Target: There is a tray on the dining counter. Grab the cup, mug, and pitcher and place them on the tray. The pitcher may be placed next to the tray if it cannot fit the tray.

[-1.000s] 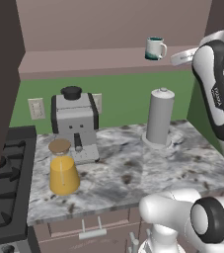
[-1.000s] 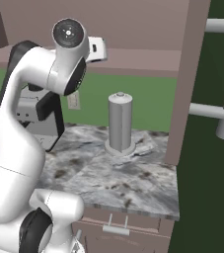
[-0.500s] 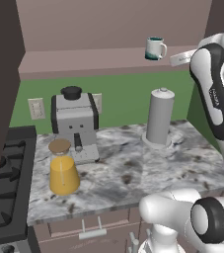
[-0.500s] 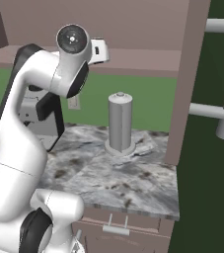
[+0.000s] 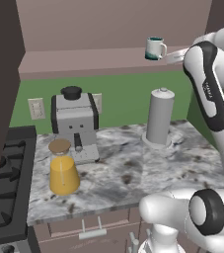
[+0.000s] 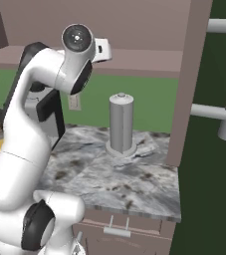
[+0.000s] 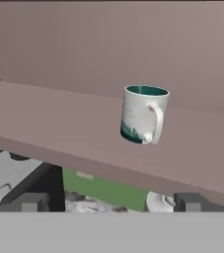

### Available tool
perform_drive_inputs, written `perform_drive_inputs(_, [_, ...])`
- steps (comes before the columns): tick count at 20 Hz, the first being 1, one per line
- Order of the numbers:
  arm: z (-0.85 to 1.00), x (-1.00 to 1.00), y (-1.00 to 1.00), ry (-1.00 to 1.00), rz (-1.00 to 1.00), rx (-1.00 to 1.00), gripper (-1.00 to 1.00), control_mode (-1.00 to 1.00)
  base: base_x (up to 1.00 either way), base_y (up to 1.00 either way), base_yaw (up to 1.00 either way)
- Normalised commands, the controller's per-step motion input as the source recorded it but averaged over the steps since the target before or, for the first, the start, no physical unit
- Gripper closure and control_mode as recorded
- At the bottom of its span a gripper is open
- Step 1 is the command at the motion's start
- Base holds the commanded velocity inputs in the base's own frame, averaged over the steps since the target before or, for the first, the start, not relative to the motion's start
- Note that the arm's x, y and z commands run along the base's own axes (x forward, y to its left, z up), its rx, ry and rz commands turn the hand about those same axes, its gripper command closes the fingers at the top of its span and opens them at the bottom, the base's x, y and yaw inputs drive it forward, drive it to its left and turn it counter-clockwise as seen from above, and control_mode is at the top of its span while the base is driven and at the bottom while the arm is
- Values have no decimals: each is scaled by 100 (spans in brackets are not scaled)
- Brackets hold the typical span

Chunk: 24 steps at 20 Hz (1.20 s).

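Note:
The mug [image 7: 143, 114], white-grey with a dark teal inside and a loop handle turned toward me, stands upright on the brown wall shelf [image 7: 59, 128]. My gripper [image 7: 111, 201] is open, level with the shelf's front edge and a short way from the mug, with nothing between its fingers. From the left base the mug [image 5: 155, 48] sits at the shelf's right end, with my hand just right of it. The pitcher [image 5: 63, 170], a glass carafe of orange liquid with a brown top, stands on the marbled worktop [image 5: 123, 178] by the stove. The tray, cup and dining counter are out of view.
A grey upright cylinder [image 5: 160, 117] stands on the worktop below the mug. A grey coffee machine [image 5: 75, 123] sits behind the pitcher. The black stove [image 5: 2, 183] is at the left. A brown cabinet panel [image 6: 186, 84] bounds the worktop on the right.
The arm has swung a little left toward the shelf and the mug. The mug, pitcher and cylinder have not moved, and the gripper stays open.

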Motion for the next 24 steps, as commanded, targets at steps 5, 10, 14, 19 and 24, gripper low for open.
perform_drive_inputs(5, [0, 32, 0, 0, 0, 0, -100, -100, 0, 0, 0])
perform_drive_inputs(10, [0, 17, 0, 5, 0, 0, -100, -100, 0, 0, 0])
perform_drive_inputs(14, [0, 3, -6, 5, 0, 0, -100, -100, 0, 0, 0])
perform_drive_inputs(19, [5, 26, 0, 13, 0, 0, -100, -100, 0, 0, 0])
perform_drive_inputs(24, [0, 27, 1, 5, 0, 0, -100, -100, 0, 0, 0])
